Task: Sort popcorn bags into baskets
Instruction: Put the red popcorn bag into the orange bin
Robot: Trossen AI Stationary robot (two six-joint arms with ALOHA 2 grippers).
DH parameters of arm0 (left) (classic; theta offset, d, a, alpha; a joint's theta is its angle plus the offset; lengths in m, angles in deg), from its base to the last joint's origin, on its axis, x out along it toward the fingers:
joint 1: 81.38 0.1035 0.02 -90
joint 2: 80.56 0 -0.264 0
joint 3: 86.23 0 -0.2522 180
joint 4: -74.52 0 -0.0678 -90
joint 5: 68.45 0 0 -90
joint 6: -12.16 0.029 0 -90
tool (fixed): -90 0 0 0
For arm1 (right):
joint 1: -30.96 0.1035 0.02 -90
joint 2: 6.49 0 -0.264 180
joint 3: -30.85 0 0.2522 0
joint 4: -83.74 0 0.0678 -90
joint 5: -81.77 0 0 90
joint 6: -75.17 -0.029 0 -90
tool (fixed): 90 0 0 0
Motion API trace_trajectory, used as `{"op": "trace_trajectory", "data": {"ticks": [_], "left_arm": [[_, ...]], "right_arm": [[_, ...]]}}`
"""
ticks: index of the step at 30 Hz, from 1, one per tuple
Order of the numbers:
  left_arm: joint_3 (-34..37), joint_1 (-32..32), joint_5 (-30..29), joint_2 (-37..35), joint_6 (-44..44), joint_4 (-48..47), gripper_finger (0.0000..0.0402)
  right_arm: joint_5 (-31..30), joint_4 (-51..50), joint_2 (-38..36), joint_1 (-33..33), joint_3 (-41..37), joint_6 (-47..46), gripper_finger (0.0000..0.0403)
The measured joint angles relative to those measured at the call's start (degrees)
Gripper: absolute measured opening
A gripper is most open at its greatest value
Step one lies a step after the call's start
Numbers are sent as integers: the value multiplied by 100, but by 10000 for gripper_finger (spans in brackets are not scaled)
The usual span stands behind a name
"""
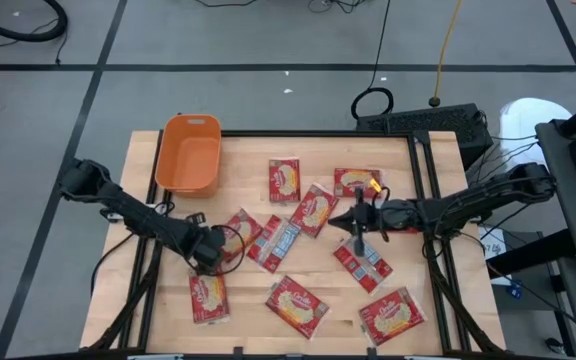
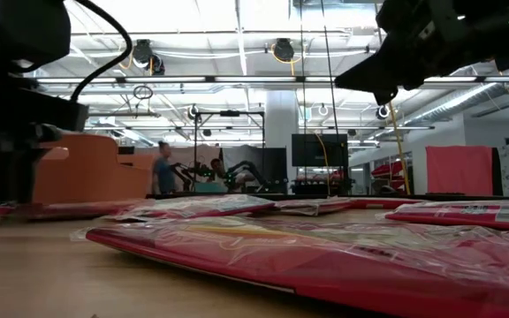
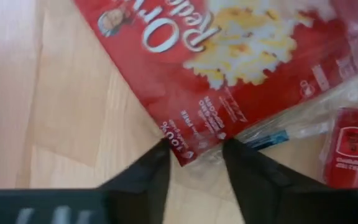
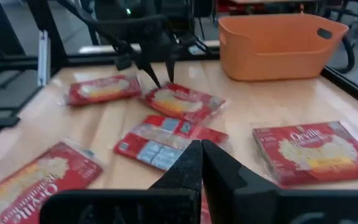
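Red bag (image 3: 229,74) with popcorn picture, flat on table (image 1: 148,290) beside silver-sided bag (image 1: 274,243), corner between left gripper (image 3: 194,165) fingers, narrowly apart, grip unclear, right gripper (image 4: 202,163) closed, empty, over middle, tub (image 1: 190,155) at far left corner.

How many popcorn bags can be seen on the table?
9 popcorn bags: three in the far row, three mid-table, three along the near edge. The arms may hide more.
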Motion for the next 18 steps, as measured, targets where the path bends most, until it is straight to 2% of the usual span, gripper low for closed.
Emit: {"op": "trace_trajectory", "data": {"ticks": [4, 6, 12, 18], "left_arm": [[17, 78, -452, 19, 205, 19, 36], [24, 154, -636, 24, 213, -1, 11], [-137, 302, -1378, 20, 356, 23, 4], [-620, 300, -2613, 13, 921, 23, 3]], "right_arm": [[-69, 1032, 120, 107, -187, -150, 0], [-204, 1469, 284, 193, -206, -185, 0], [-712, 2050, 1085, 355, 39, -181, 0], [-1078, 2183, 2083, 355, 539, -351, 0]]}}
